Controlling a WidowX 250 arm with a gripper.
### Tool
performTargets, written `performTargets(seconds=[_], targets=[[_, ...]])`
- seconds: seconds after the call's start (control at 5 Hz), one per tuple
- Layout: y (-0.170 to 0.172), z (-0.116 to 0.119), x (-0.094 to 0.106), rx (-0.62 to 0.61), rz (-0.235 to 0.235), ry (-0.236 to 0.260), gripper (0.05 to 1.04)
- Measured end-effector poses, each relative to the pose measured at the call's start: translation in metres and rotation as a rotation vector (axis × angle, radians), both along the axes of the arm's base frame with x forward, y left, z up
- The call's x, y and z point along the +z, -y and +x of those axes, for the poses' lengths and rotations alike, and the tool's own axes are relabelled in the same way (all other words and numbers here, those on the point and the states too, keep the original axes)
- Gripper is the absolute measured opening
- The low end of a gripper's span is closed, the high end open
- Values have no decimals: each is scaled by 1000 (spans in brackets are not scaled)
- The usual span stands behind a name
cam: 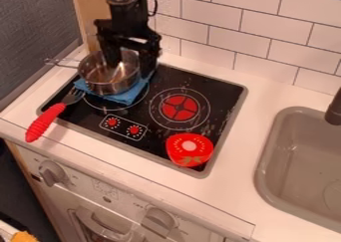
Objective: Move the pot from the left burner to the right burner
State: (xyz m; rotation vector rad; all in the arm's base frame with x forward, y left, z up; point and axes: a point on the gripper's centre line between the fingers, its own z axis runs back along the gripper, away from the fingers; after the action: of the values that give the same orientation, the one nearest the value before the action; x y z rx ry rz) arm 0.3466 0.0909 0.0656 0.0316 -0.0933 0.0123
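From where I stand, the metal saucepan [100, 81] sits on a blue cloth [126, 97] over the left burner [106, 108]; the black gripper [130, 69] is spread wide at its rim; gripping, lifting and the whole trip to the right burner [180, 107] look left to do

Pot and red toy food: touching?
Apart. The camera view shows a wide stretch of black stovetop between the pot, upper left, and the red toy food, lower right.

arm [127, 8] from top edge | gripper [129, 68] downward | fingers apart
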Motion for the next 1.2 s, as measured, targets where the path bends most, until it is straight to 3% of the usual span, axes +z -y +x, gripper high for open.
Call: performTargets(seconds=[0.2,0.6,1.0,1.2], targets=[[-18,20,-9,48,-16,-4,1001],[-8,19,-25,25,-42,-39,945],[0,15,-33,-2,-47,-49,357],[1,13,-34,-5,-45,-55,151]])
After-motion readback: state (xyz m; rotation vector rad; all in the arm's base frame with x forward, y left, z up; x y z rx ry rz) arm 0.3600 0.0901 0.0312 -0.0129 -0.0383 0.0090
